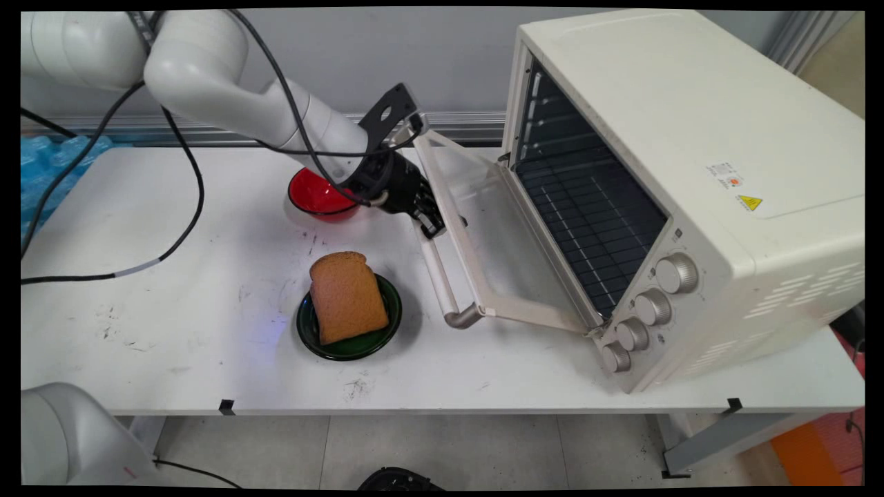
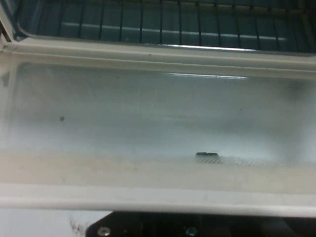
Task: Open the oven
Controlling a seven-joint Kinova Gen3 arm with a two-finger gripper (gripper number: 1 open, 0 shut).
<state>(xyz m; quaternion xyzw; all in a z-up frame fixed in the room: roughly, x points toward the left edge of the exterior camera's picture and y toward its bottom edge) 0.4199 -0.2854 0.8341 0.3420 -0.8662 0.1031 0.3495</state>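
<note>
One gripper sat at the toaster oven door's handle, near its far end; couldn't tell whether the jaws were apart or together. Door hung most of the way down, rack exposed. Red bowl just behind the hand; bread slice on green plate toward the tabletop's near edge.

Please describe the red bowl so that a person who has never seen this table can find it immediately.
Start at the big cream toaster oven on the white table, with its door hanging open. Beyond the door handle, the black gripper partly covers the red bowl. It is the only red dish; the green plate nearer the camera carries a slice of bread.
</note>
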